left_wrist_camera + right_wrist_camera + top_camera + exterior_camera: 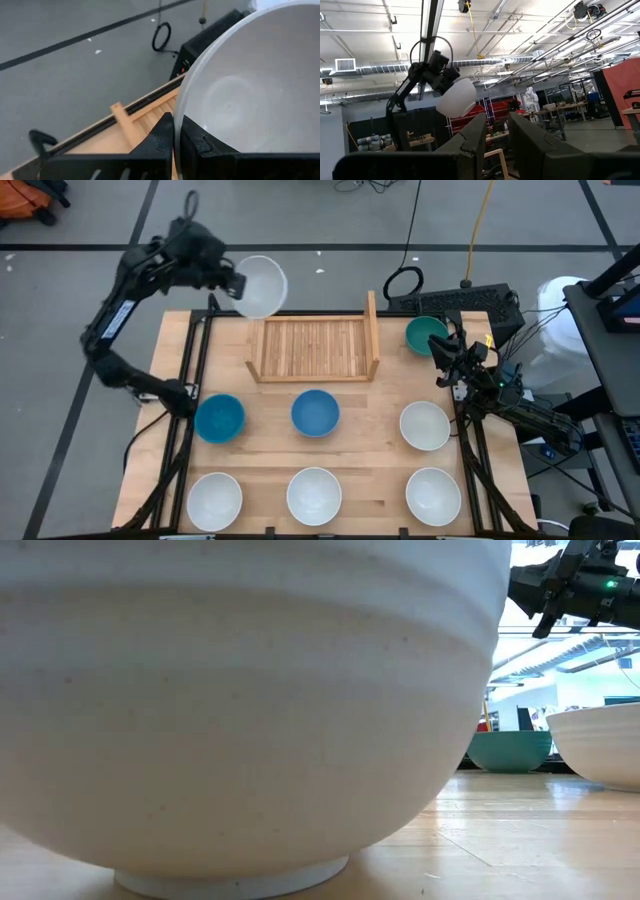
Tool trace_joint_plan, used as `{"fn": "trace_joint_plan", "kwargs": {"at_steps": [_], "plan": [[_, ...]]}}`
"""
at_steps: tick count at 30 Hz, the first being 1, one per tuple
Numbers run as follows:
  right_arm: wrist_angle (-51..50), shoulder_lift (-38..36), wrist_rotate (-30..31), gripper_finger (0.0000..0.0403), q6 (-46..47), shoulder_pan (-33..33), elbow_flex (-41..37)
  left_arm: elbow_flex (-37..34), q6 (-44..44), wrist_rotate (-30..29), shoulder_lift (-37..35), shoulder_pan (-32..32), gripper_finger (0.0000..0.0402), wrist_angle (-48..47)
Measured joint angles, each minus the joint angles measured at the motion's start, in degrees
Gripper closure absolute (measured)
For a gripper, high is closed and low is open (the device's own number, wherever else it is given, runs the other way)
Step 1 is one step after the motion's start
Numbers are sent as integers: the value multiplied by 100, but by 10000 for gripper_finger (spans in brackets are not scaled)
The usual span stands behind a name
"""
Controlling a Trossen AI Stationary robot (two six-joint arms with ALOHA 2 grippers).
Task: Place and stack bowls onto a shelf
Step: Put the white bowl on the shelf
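My left gripper [234, 283] is raised high over the table's far left, shut on a white bowl [260, 285] that shows just beyond the far left corner of the shelf [315, 348]. The shelf's slats are bare. A dark green bowl [427, 335] rests on its foot right of the shelf. Two blue bowls [220, 418] [316, 412] and several white bowls [424, 425] sit on the tabletop nearer me. My right gripper [450, 362] waits open at the table's right edge, beside the green bowl. My left gripper pinches the white bowl's rim [178, 116], one finger [197, 145] inside the bowl and one finger [159, 142] outside against its wall. The fingers slant down from the table's left. The bowl [456, 97] is lifted clear, its opening tilted somewhat.
A white bowl [250, 700] at the near edge fills most of the low view. Three white bowls [314, 494] line the near row. A black box [455, 302] and cables lie beyond the far right corner. Bare wood lies between the shelf and the middle row.
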Motion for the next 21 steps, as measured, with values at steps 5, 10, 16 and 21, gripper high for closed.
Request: {"fn": "trace_joint_plan", "kwargs": {"at_steps": [5, 10, 16, 21], "plan": [[0, 1, 0, 325, 0, -2, 1, 901, 469, 43, 847, -306, 394, -554], [-14, 1, -2, 325, 0, -1, 0, 1207, 684, 39, 1478, -363, 394, -903], [-211, 0, -2, 325, 0, -2, 0, 1211, 748, 317, 2016, -354, 394, -1011], [-314, 1, -2, 325, 0, 0, 0, 1211, 859, 548, 2350, -369, 394, -835]]}}
